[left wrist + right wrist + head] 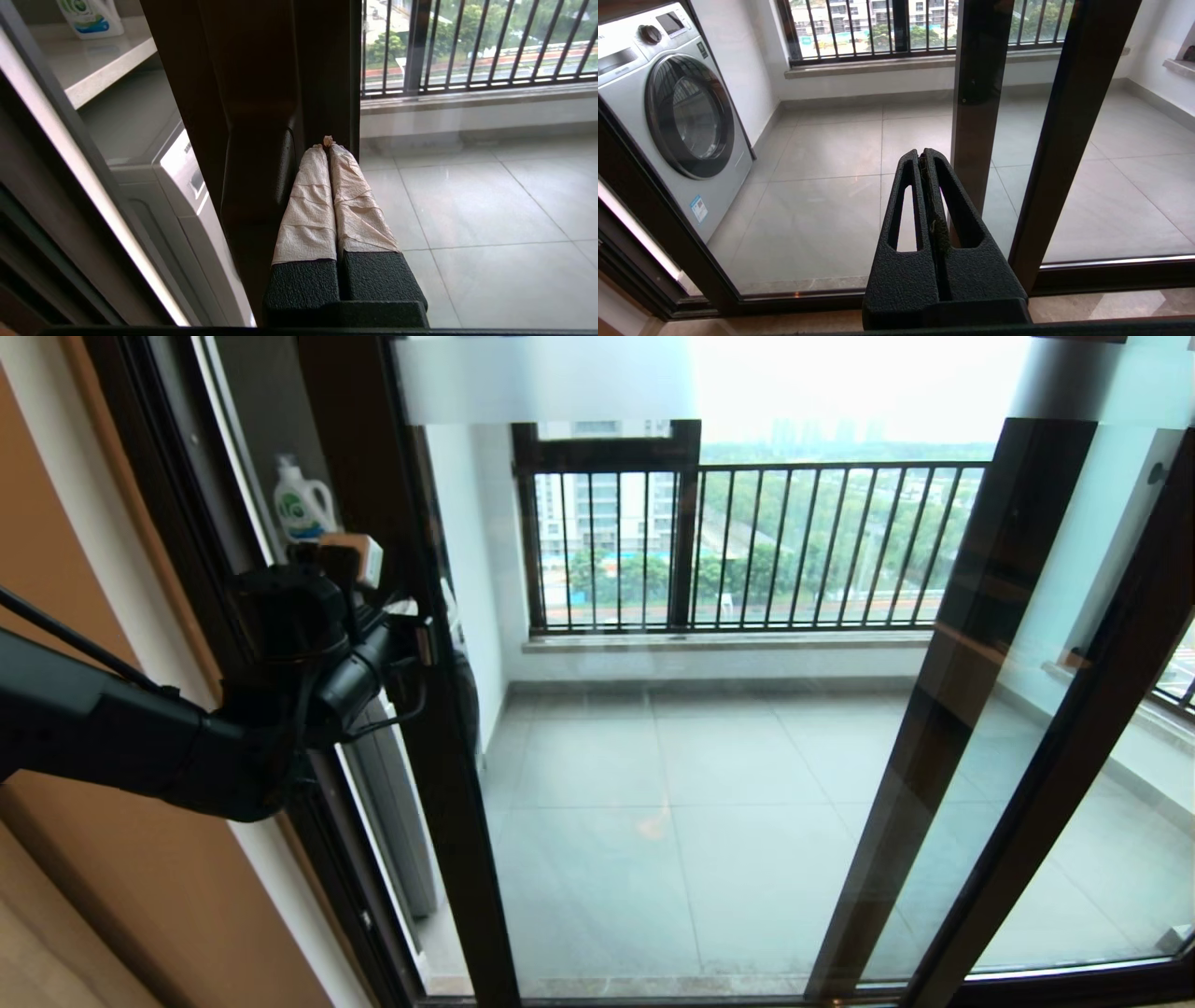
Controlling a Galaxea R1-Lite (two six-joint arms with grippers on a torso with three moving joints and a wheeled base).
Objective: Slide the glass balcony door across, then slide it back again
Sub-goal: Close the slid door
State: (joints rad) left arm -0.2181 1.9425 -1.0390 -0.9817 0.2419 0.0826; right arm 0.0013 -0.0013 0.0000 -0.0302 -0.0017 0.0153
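Head view: the left gripper (pixel 415 639) meets the glass balcony door (pixel 709 784) at its left frame, ready to push. Left wrist view: its fingers (pixel 310 200) are pressed together beside the handle (pixel 257 186). Right wrist view: the right gripper (pixel 924 156), closed and empty, idles before the door.

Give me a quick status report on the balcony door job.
Left hand shut, tips against the glass balcony door frame beside its black handle. Right hand shut, parked low, off the door. Nothing seen blocking the track.
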